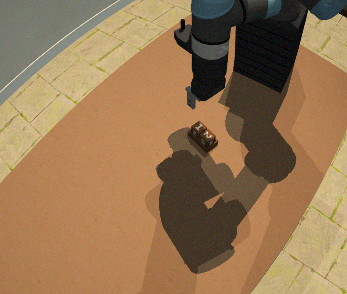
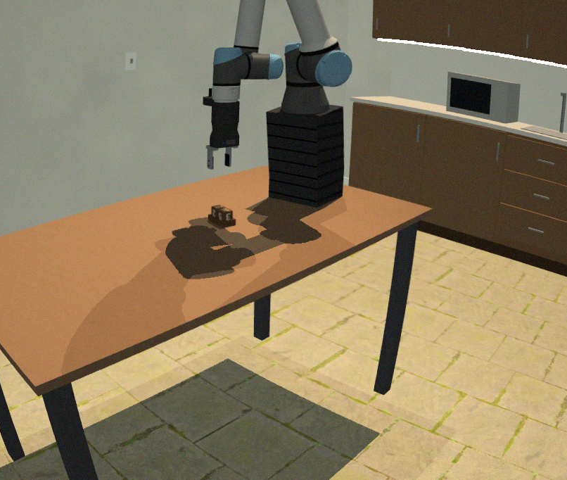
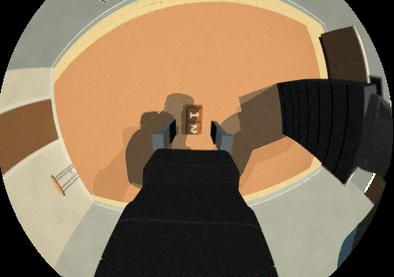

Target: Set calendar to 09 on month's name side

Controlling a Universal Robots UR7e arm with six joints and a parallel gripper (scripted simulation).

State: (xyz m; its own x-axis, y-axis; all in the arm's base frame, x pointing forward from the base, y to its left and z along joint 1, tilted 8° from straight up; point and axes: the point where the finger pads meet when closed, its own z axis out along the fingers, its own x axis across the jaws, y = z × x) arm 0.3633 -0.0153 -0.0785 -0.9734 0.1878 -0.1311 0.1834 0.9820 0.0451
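Two brown cubes stand side by side in a small dark brown tray [image 1: 207, 150] [image 2: 222, 222] that lies on the table. The far-left cube [image 1: 199, 126] [image 3: 193, 114] shows a white 1 on top. The other cube [image 1: 208, 134] [image 3: 193, 128] touches or nearly touches it and shows a white 2 on top. Their side digits are small; 2 and 5 seem to face the top view, with a digit like 3 on the end. No month name is legible. My gripper [image 2: 219, 166] [image 3: 193, 127] is open and empty, well above the cubes. One finger is hidden in the top view.
The arm's black ribbed pedestal [image 1: 262, 53] [image 2: 304, 155] [image 3: 322, 120] stands on the table [image 1: 72, 189] [image 2: 93, 258] behind and to the right of the tray. The arm's dark shadows fall around the tray. A kitchen counter with a microwave [image 2: 482, 96] is beyond the table.
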